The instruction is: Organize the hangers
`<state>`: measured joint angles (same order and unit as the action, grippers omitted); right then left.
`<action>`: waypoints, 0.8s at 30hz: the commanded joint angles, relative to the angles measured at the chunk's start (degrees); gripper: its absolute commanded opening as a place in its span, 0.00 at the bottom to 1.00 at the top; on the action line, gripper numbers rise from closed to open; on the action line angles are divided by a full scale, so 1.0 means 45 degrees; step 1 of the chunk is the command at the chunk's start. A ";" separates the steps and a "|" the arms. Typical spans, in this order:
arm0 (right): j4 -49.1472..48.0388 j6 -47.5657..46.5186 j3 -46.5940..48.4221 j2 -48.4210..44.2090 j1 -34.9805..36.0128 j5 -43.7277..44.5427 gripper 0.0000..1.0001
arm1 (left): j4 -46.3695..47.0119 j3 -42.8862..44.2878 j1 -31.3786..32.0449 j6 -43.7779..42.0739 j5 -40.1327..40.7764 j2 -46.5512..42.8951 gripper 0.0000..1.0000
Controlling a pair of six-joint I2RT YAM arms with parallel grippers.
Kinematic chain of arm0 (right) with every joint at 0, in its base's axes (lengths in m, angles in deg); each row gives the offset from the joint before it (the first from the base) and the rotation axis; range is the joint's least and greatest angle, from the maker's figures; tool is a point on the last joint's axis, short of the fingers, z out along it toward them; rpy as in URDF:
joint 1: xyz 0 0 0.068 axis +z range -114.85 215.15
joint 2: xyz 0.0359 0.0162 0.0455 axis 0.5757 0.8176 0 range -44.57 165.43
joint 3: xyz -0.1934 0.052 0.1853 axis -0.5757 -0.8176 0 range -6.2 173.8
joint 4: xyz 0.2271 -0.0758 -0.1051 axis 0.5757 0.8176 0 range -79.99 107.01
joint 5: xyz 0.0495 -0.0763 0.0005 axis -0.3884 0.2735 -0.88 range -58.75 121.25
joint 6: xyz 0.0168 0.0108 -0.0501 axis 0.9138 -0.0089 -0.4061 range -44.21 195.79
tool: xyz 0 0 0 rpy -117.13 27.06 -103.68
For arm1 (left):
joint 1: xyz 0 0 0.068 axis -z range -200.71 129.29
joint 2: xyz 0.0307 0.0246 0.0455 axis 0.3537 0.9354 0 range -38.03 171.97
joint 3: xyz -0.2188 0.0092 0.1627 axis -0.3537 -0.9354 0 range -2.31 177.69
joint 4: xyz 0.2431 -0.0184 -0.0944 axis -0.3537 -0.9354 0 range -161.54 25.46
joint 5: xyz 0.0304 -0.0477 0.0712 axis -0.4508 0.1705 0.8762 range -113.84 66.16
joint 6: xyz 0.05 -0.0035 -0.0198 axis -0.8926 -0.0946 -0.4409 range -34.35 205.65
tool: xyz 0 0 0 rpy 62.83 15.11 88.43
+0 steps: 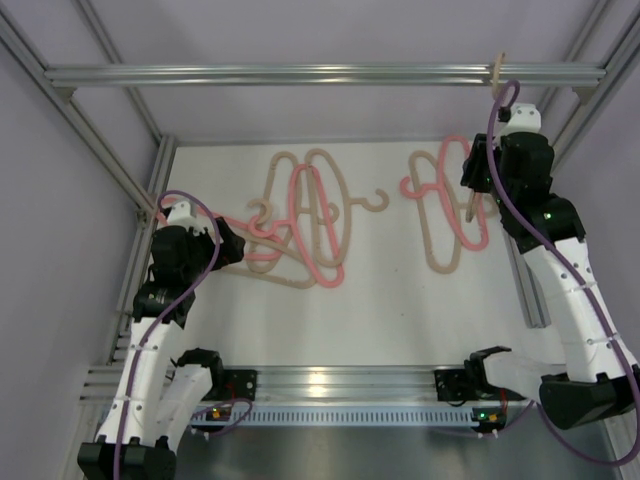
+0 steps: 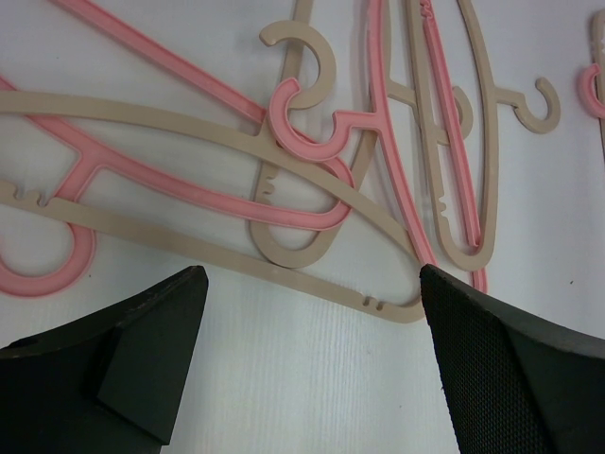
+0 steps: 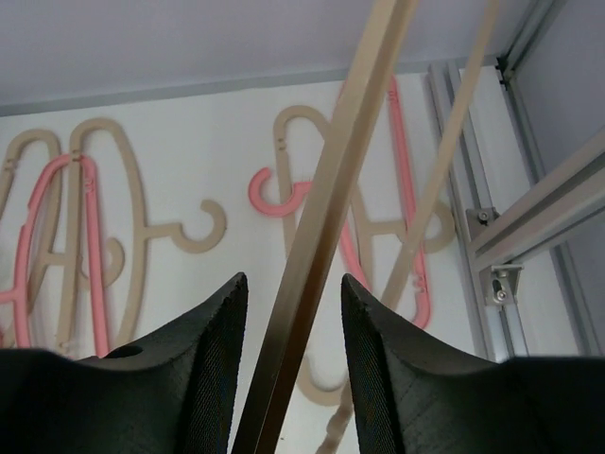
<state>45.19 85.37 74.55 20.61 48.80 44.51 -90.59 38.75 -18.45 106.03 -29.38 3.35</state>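
1. The white table (image 1: 400, 320) holds most of the hangers. A long metal rail (image 1: 300, 75) runs across high above it.
2. The big pile (image 1: 300, 220) lies on the left side of the table. Its tan and pink hangers cross over each other. A small pile (image 1: 445, 210) lies near the right edge.
3. One tan hanger (image 3: 321, 236) is up in the air on the right. Its hook (image 1: 497, 72) seems to sit on the rail.
4. The left gripper (image 2: 312, 274) hangs just over the big pile. Its jaws are spread wide and hold nothing.
5. The right gripper (image 3: 293, 284) has one jaw on each side of the tan hanger's long bar. The jaws are half apart and seem to pinch the bar between them.
6. I think these hangers are light and hard, and they do not bend much. They look smooth, so they may slip or swing.
7. I think the best place to pinch is a long straight side, not the round hook.
8. In the big pile the hooks (image 2: 302, 104) poke through other loops. Lifting one may drag its neighbours along.
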 commanded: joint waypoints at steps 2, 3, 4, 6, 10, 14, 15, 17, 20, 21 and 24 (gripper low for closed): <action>0.0093 -0.0313 0.0649 -0.0423 -0.0005 0.1078 0.01 | 0.0651 -0.0081 0.0005 -0.0076 -0.0175 -0.0095 0.98; 0.0093 -0.0294 0.0630 -0.0443 -0.0122 0.1078 0.00 | 0.0651 -0.0081 0.0005 -0.0076 -0.0175 -0.0095 0.98; 0.0093 -0.0313 0.0610 -0.0482 -0.0452 0.0884 0.00 | 0.0651 -0.0081 0.0005 -0.0076 -0.0194 -0.0095 0.98; 0.0112 -0.0275 0.0591 -0.0521 -0.0922 0.0397 0.00 | 0.0651 -0.0081 0.0005 -0.0076 -0.0253 -0.0056 0.98; 0.0112 0.0057 0.0474 -0.0639 -0.2852 -0.1768 0.00 | 0.0670 -0.0062 0.0005 -0.0076 -0.0292 -0.0037 0.98; 0.0112 0.0350 0.0337 -0.0600 -0.3891 -0.2671 0.00 | 0.0651 -0.0081 0.0005 -0.0076 -0.0292 -0.0037 0.98; 0.0093 0.0505 0.0337 -0.0600 -0.4047 -0.2827 0.00 | 0.0651 -0.0081 0.0005 -0.0076 -0.0312 -0.0037 0.98; 0.0112 0.0623 0.0356 -0.0638 -0.4244 -0.3394 0.08 | 0.0670 -0.0081 0.0005 -0.0076 -0.0331 -0.0037 0.98; 0.0151 0.0663 0.0414 -0.0911 -0.4244 -0.3766 0.40 | 0.0651 -0.0081 0.0005 -0.0076 -0.0312 -0.0056 0.98; 0.0190 0.0682 0.0453 -0.1028 -0.4244 -0.3766 0.57 | 0.0651 -0.0081 0.0005 -0.0076 -0.0292 -0.0056 0.98; 0.0444 0.0682 0.0668 -0.1516 -0.4244 -0.3747 0.79 | 0.0651 -0.0100 0.0005 -0.0076 -0.0292 -0.0056 0.98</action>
<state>46.02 88.15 74.55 17.45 30.13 29.60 -90.59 38.75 -18.45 106.03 -30.28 3.35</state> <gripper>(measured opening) 0.756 0.983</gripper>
